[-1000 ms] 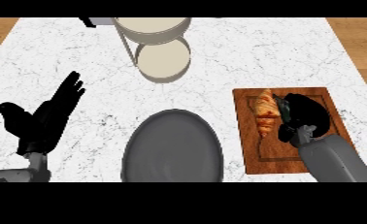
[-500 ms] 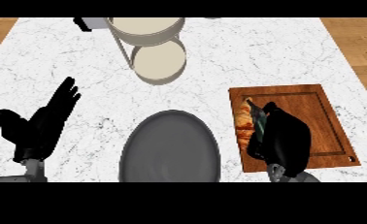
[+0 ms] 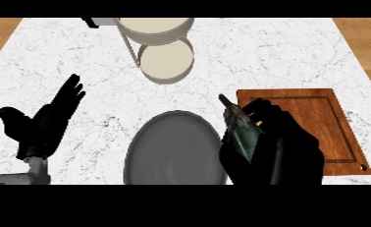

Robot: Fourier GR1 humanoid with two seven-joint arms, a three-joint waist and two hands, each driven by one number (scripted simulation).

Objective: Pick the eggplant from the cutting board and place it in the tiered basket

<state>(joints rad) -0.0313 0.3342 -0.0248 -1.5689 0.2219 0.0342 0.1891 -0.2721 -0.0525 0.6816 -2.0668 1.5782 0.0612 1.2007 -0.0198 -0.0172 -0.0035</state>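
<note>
**One eggplant in the right hand, at the board's left edge**

There is one eggplant (image 3: 238, 125), one cutting board (image 3: 319, 127), one tiered basket (image 3: 159, 44), one grey plate (image 3: 172, 150) and two hands in view. The right hand (image 3: 279, 152), at the lower right of the frame, has its fingers curled round the eggplant; the dark, tapered upper end and much of the shiny green body show, pointing toward the upper left, over the board's left edge and the counter just beside it. The wooden cutting board lies at the right, its right and upper parts bare, the hand covering its lower left corner. The grey plate sits at lower centre, just beside the right hand and cut off by the frame's lower edge. The tiered basket stands at upper centre, two cream trays, the upper one against the frame's top. The left hand (image 3: 43, 123) rests at the lower left, fingers straight and close together, only the thumb held apart, pointing up. The marble counter (image 3: 275, 54) shows open surface between plate and basket, and across the upper right.
</note>
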